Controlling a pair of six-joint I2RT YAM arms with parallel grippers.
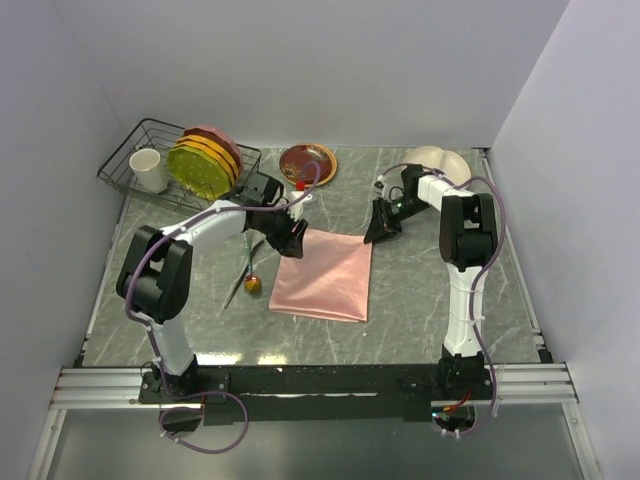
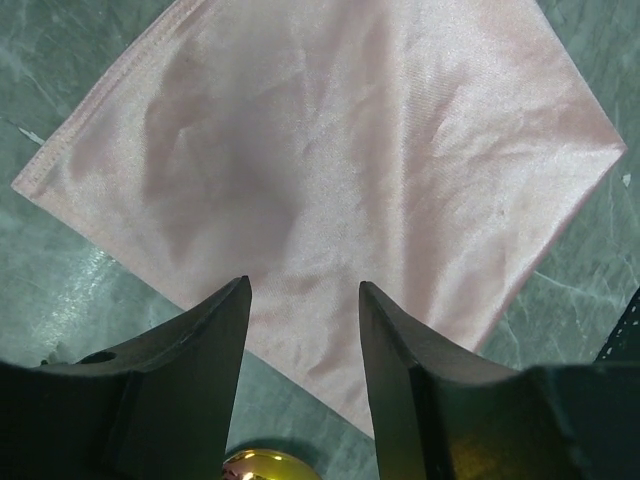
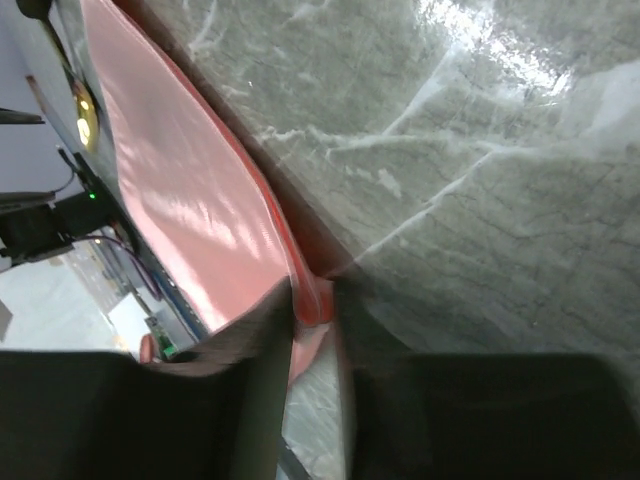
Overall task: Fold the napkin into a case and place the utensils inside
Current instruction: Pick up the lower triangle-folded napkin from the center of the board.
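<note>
Napkin (image 1: pixel 322 274): flat folded square, centre of table (image 1: pixel 420 300).
Left gripper (image 2: pixel 303 290): jaws apart, empty, over far-left corner.
Right gripper (image 3: pixel 312 295): pinching far-right corner.
Utensils (image 1: pixel 248 278): just left of napkin, tops hidden under left arm, fork indistinct.
Dish rack (image 1: pixel 135 165), red plate (image 1: pixel 307 163): behind, well apart.

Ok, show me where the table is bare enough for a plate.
Bare: the table strip between the napkin and the arm bases, and the patch between napkin and right arm. Crowded: the far side, with dish rack, brown plate, pale dish, and the left gripper and right gripper at the napkin's far corners. Utensils lie left of it.
</note>
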